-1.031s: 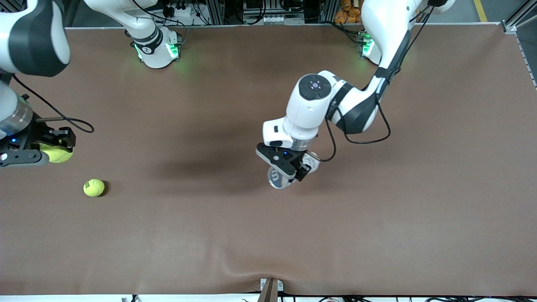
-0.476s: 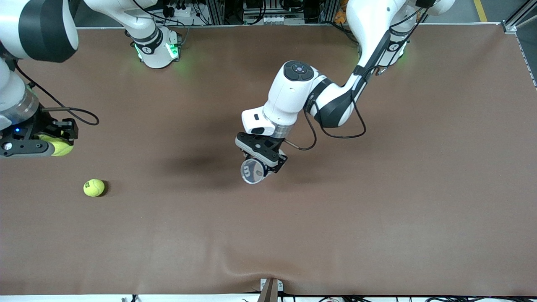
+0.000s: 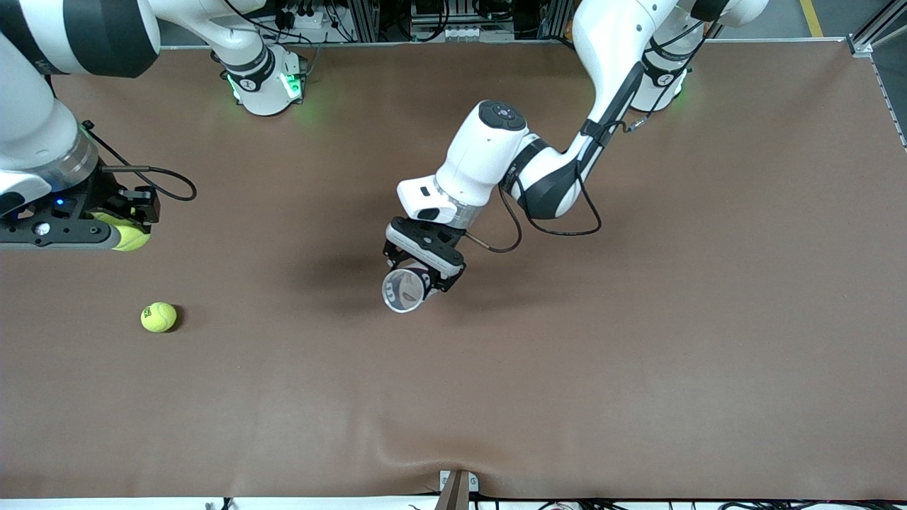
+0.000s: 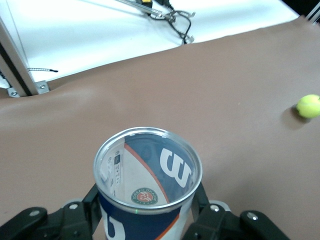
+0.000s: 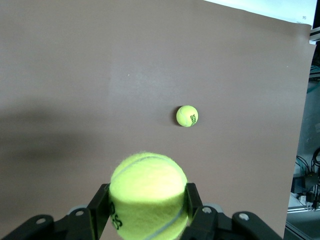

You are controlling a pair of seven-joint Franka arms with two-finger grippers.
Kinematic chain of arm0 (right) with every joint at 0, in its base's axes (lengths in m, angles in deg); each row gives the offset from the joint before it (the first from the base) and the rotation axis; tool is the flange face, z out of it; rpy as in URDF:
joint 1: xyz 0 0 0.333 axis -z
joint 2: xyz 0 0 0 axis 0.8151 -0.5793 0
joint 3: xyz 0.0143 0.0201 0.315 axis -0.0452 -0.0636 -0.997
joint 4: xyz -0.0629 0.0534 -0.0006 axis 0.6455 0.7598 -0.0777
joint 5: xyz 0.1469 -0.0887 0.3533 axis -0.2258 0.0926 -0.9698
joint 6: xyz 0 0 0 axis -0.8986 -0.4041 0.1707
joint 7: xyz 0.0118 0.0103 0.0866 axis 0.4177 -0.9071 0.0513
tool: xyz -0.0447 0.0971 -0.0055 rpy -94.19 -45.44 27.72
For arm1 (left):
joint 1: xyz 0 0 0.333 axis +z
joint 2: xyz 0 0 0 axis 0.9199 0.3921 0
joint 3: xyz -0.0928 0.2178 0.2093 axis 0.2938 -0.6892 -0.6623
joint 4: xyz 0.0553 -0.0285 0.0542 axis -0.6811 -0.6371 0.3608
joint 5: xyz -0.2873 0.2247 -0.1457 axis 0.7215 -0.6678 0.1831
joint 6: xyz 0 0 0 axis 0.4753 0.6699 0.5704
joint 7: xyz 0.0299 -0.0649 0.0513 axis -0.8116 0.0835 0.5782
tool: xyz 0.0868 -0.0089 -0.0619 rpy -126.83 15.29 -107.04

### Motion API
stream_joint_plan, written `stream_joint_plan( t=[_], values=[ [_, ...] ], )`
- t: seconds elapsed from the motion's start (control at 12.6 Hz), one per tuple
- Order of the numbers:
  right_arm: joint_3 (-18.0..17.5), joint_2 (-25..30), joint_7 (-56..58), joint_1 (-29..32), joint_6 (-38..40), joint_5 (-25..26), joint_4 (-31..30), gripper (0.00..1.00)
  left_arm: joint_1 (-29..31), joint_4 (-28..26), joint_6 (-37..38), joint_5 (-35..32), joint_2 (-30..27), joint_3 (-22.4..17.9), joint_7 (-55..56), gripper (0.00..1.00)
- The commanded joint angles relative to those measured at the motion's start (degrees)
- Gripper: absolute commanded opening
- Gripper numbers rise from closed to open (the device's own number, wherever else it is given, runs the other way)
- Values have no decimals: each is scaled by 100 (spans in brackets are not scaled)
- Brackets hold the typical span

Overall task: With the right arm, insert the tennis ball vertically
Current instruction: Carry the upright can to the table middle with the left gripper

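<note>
- Held ball [image 3: 130, 234]: your right gripper [image 3: 106, 228] has its fingers clamped on a yellow tennis ball, up in the air over the right arm's end of the table. In the right wrist view the ball [image 5: 148, 194] sits squarely between the two fingers.
- Spare ball [image 3: 159, 316]: a second tennis ball lies loose on the table, at about 5 o'clock from the held one and nearer the front camera. Nothing touches it.
- Can [image 3: 404, 289]: your left gripper [image 3: 419, 268] is closed on a clear ball can with a blue printed label, over the middle of the table at about 3 o'clock from the held ball and well apart from it. The left wrist view shows its mouth open and no ball inside [image 4: 148, 170].
- Step in hand, by your judgement: transport; ball and can are each gripped, not yet brought together.
- Next move: carry the ball over the can's mouth, centre it, and have the can upright before lowering.
- Table [image 3: 638, 354]: brown mat.
</note>
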Motion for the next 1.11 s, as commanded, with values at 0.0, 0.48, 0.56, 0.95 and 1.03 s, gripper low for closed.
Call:
stream_joint_plan(
  t=[0.0, 0.48, 0.56, 0.95, 1.03],
  values=[
    [-238, 162, -406, -87, 155, 303, 24, 35, -120, -72, -350, 17, 9, -107, 226, 71],
    [-529, 162, -1269, -192, 173, 330, 24, 35, -384, -37, -1509, -282, 651, -572, 191, 72],
    [-529, 171, -1278, -236, 173, 348, 24, 35, -410, -37, -1737, -282, 765, -668, 182, 72],
    [-564, 293, -1541, -360, 216, 445, 24, 36, -621, -11, -2318, -282, 950, -976, 95, 71],
    [-591, 337, -1550, -368, 225, 453, 24, 36, -630, -2, -2502, -282, 994, -994, 68, 71]
  ],
)
